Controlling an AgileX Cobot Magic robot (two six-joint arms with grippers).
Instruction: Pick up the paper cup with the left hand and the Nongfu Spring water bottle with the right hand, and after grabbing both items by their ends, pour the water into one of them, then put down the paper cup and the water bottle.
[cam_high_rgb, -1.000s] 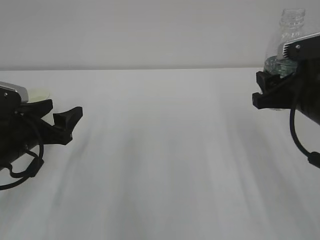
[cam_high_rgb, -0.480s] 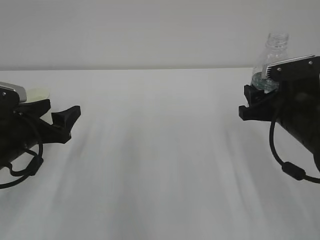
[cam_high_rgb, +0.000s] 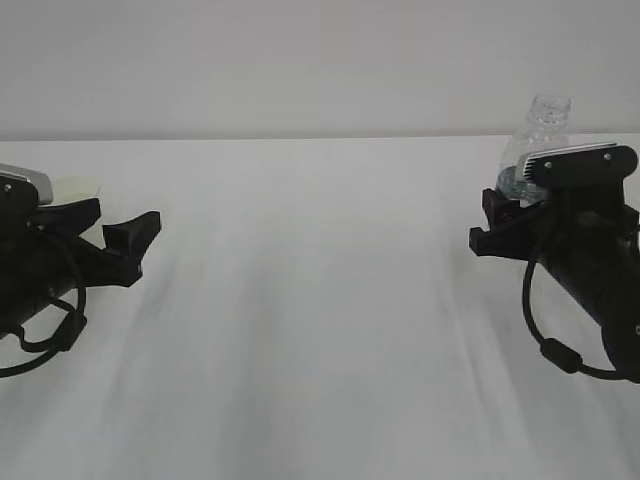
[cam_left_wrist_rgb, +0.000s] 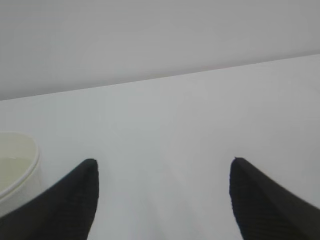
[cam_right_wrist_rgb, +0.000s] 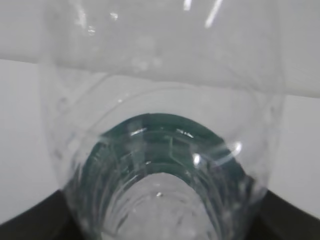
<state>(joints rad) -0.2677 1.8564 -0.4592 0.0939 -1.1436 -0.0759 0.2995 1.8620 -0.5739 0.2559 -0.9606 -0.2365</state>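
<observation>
While the right end effector (cam_high_rgb: 500, 225) sits at the desk's (cam_high_rgb: 320, 300) right side, its jaws are clamped around the bottle (cam_high_rgb: 535, 140), which stands upright with its capless neck showing above the grey plate. Right wrist view: bottle (cam_right_wrist_rgb: 165, 150) fills the frame, green label visible, dark jaws at both lower corners. Left end effector (cam_high_rgb: 125, 245) low at the left edge, jaws spread, nothing between the fingers (cam_left_wrist_rgb: 75, 200). Cup (cam_left_wrist_rgb: 15, 170) just beside the left finger; contact unclear. Cup (cam_high_rgb: 75, 187) mostly hidden behind the left arm.
</observation>
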